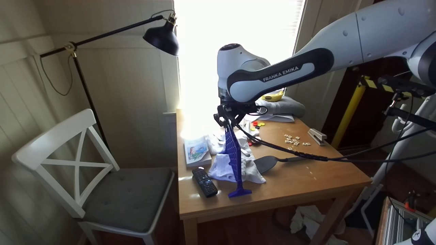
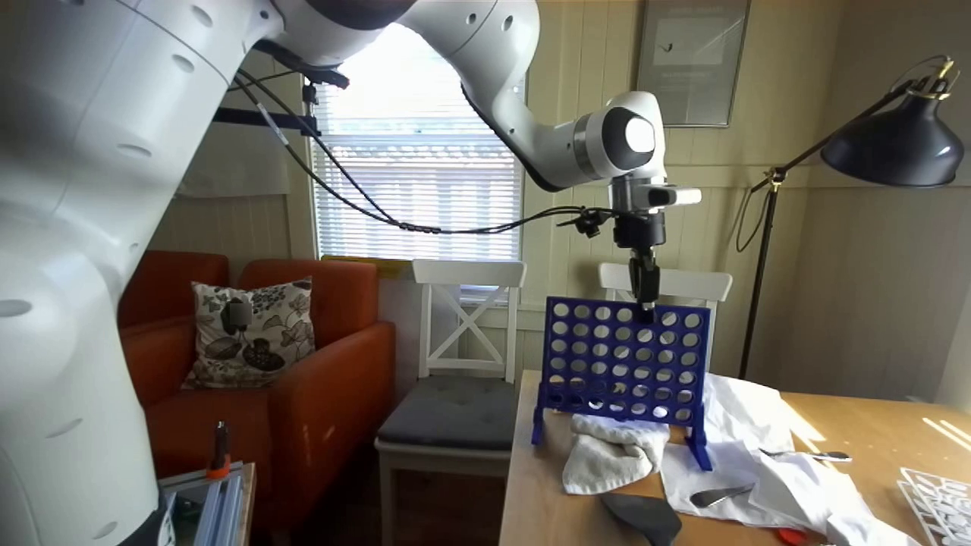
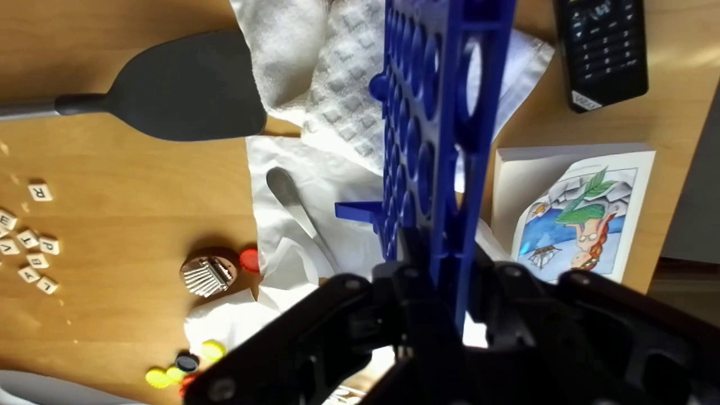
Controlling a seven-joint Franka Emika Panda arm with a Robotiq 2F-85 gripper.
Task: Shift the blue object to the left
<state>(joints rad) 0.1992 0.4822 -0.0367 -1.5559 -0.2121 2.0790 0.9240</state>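
- Blue game rack [image 2: 612, 342], an upright grid of round holes on spreading feet: right of centre, a little below mid-height, in an exterior view; in the wrist view it runs nearly edge-on from the top of the frame to the lower middle.
- Gripper [image 2: 645, 307], pointing down from above: its fingers are clamped on the rack's top edge, one on each face, slightly right of the rack's middle as seen in an exterior view.
- Below the grid, between the feet in an exterior view: a pale crumpled towel [image 2: 607, 459] on a wooden table [image 1: 320, 173]. A black remote [image 1: 205, 182] and a book [image 1: 198, 151] lie left of the rack, near the lower centre of an exterior view. Whether the feet touch the table cannot be told.
- Likely handling: light for its breadth, stiff, hollow plastic, probably smooth and somewhat slippery. It should bear a firm squeeze, though the thin webs between holes look like poor places to press.
- Best hold, as a judgement: the top rim near its midpoint, fingers flat across both faces. This grip is close to that; being off-centre, it may let the longer side dip or swing.
- For the shift, a small lift and slow travel would suit; the feet could snag the towel or knock the remote.
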